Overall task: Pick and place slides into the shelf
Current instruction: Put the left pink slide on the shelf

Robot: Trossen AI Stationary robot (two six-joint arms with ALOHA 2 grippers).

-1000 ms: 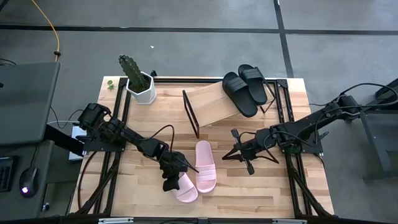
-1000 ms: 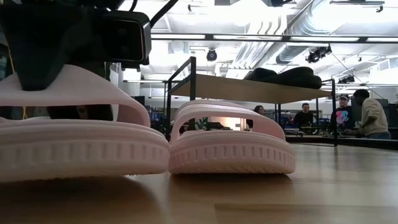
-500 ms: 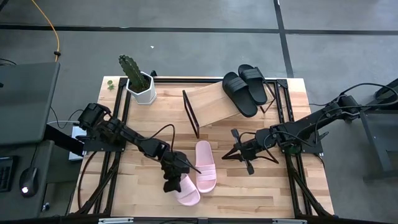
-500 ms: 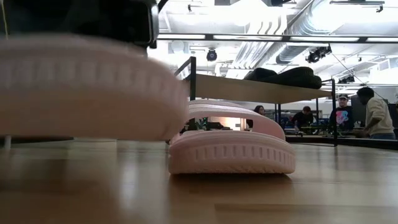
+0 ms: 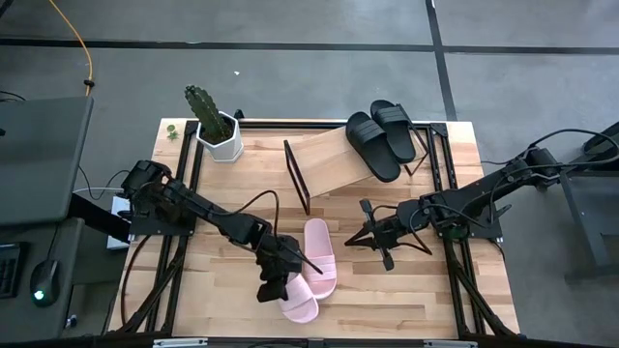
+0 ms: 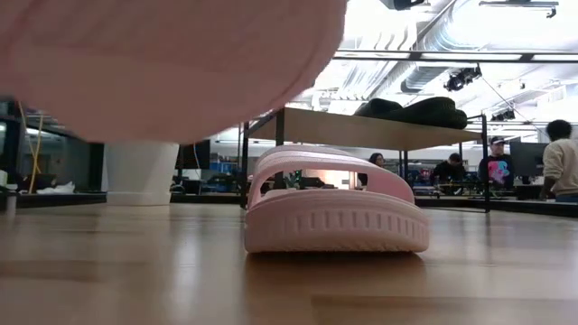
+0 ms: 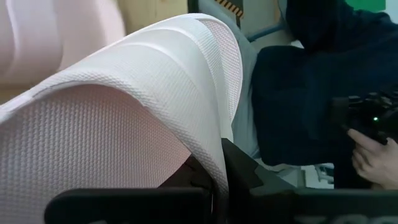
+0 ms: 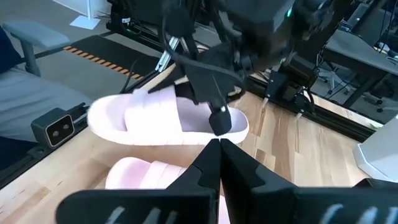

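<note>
Since a second ago, we see the left gripper [image 5: 274,280] has lifted one pink slide [image 5: 298,302] off the table; jaws clamped on its strap. The second pink slide [image 5: 320,255] lies just beside. The shelf [image 5: 334,159] holds two black slides [image 5: 382,138], with bare plank apparently left. Right gripper [image 5: 372,235] waits, jaws narrowed, empty.

Bright, even overhead light; ceiling lamps [image 6: 379,23] glare in the low view, where the lifted pink slide [image 6: 163,63] blurs close up.
</note>
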